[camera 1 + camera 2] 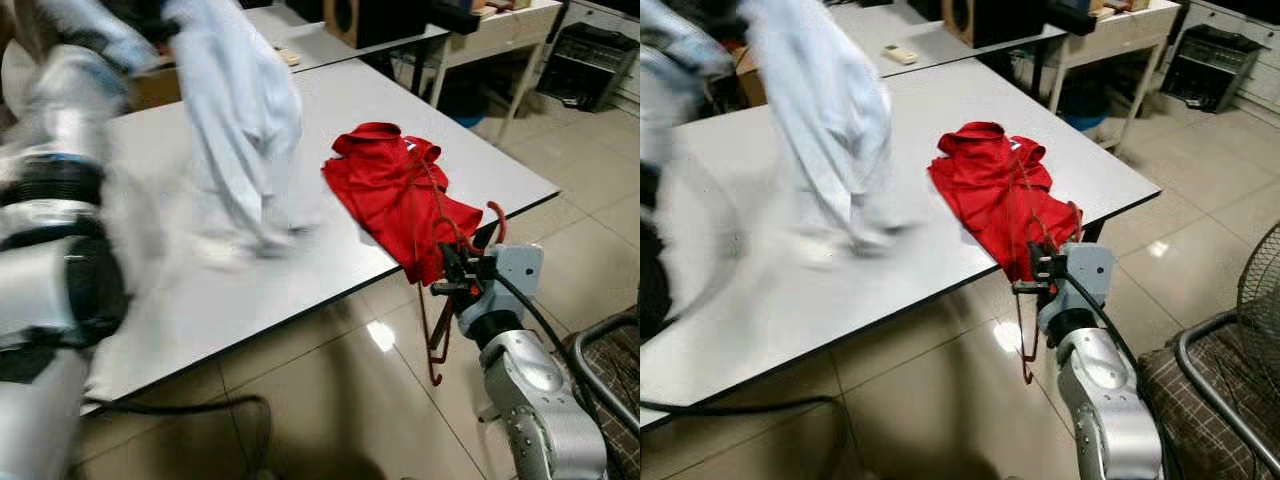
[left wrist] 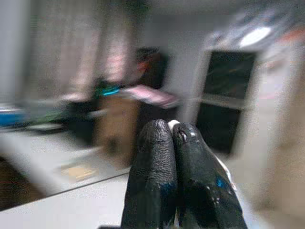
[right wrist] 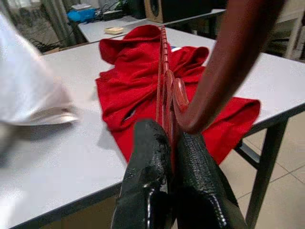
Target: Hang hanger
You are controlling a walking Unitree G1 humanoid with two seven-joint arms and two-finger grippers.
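right gripper [image 3: 170, 143] clamps red hanger [image 3: 164, 90]; left blurred.

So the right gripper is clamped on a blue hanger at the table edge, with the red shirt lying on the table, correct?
Not quite: the hanger is red, not blue, as the right wrist view shows. The right gripper is indeed clamped on it at the table edge, with the red shirt lying there.

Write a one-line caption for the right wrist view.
Right gripper shut on a red hanger, red shirt on the table beyond.
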